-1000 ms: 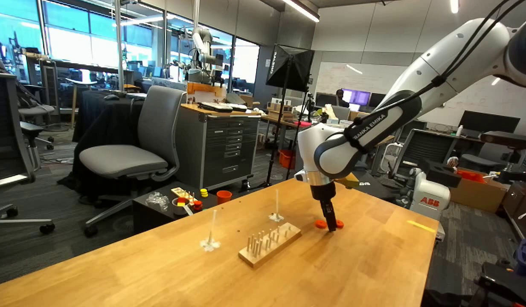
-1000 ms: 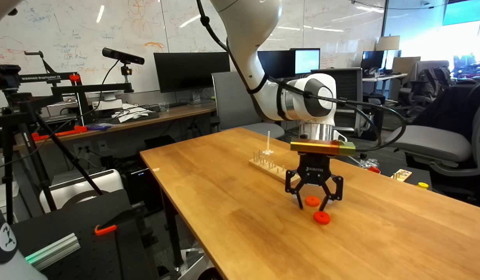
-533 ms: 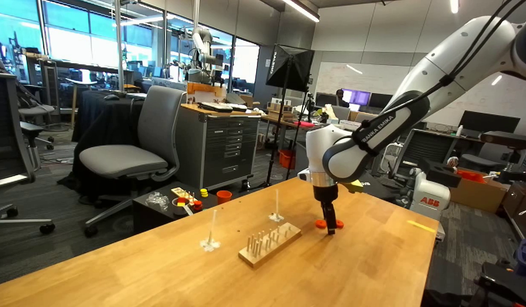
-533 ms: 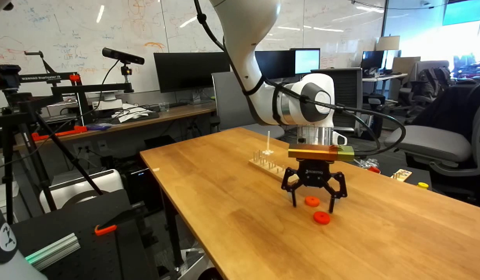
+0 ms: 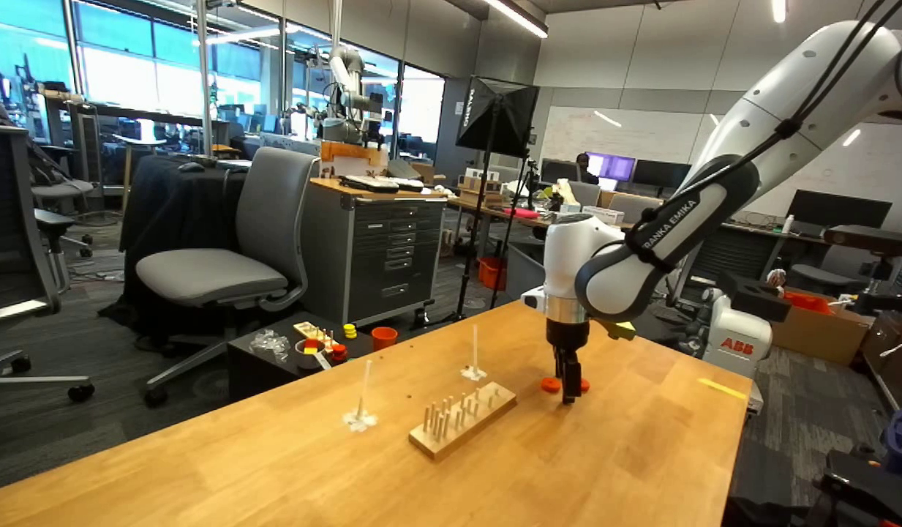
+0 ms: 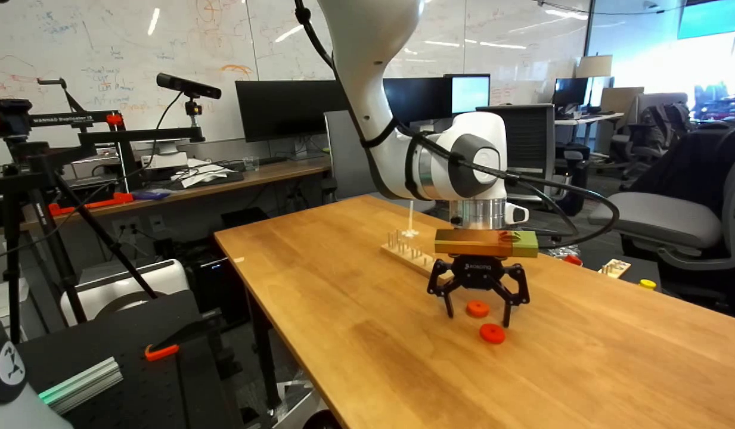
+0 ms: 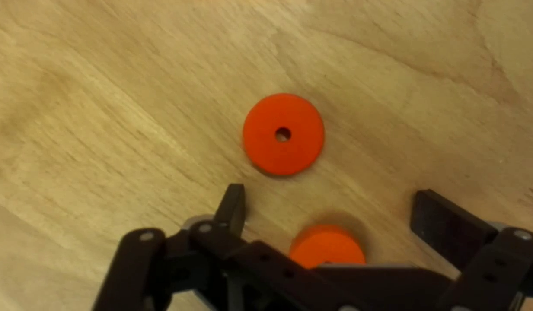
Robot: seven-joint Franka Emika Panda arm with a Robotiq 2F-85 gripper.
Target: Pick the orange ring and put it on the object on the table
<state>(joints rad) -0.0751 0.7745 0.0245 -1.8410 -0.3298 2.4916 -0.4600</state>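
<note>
The orange ring (image 6: 478,308) lies flat on the table, seen in both exterior views. My gripper (image 6: 478,322) points straight down over it, jaws wide open, a finger on either side and nothing held. From the wrist, the orange ring (image 7: 329,248) shows between the fingers, its lower half hidden by the gripper's linkage. A similar red piece (image 7: 283,134) rests just outside the span of the fingertips. The object, a pale wooden board with thin upright pegs (image 5: 476,424), stands a short way off; it is out of the wrist view.
Two thin upright rods, one near (image 5: 365,388) and one farther back (image 5: 475,348), stand on small white feet beside the board. A low black side table holds a second pegged board (image 5: 315,335) and an orange cup (image 5: 383,338). The wooden table's edge (image 6: 284,325) lies beyond the pieces.
My gripper's fingers have spread apart to a wide stance. The hand has turned more upright in place over the orange ring. Both small pieces and the board have stayed put.
</note>
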